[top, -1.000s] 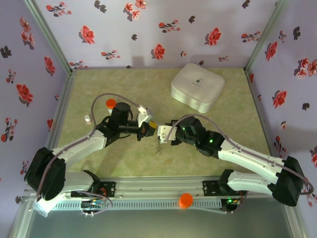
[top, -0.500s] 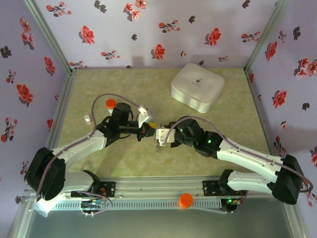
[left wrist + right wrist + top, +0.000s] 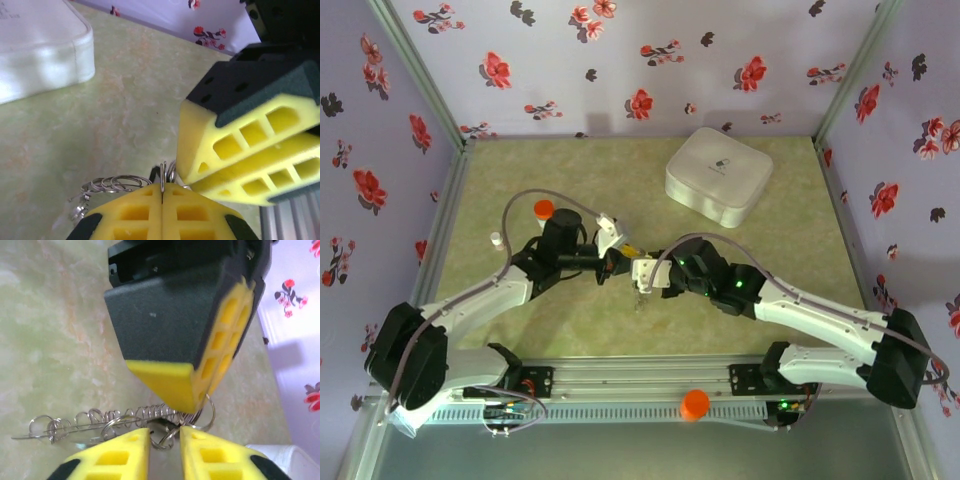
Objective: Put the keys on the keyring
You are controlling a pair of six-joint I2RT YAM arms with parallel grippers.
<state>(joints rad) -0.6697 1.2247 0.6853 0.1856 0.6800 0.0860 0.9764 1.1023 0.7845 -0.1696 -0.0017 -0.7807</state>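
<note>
The keyring (image 3: 145, 415) is a string of small silver wire rings, hanging above the green table (image 3: 570, 180) between both grippers. My left gripper (image 3: 162, 186) is shut on one thin ring that stands edge-on between its yellow pads. The rest of the keyring (image 3: 112, 183) trails off to the left. My right gripper (image 3: 164, 432) is open, tip to tip with the left gripper (image 3: 202, 390), with one ring loose in the gap. A thin flat silver piece (image 3: 35, 436), perhaps one of the keys, lies at the string's far end. In the top view the left gripper (image 3: 613, 262) and right gripper (image 3: 642, 272) meet at mid-table.
A white rounded-square box (image 3: 718, 176) stands at the back right and also shows as the box (image 3: 40, 50) in the left wrist view. An orange-capped vial (image 3: 544, 208) stands behind the left arm. An orange cap (image 3: 695, 403) sits on the front rail. Flowered walls close in three sides.
My right gripper has moved only slightly, still up against the left gripper, and its jaws have parted from shut to open. The left gripper has held still, shut on the ring.
</note>
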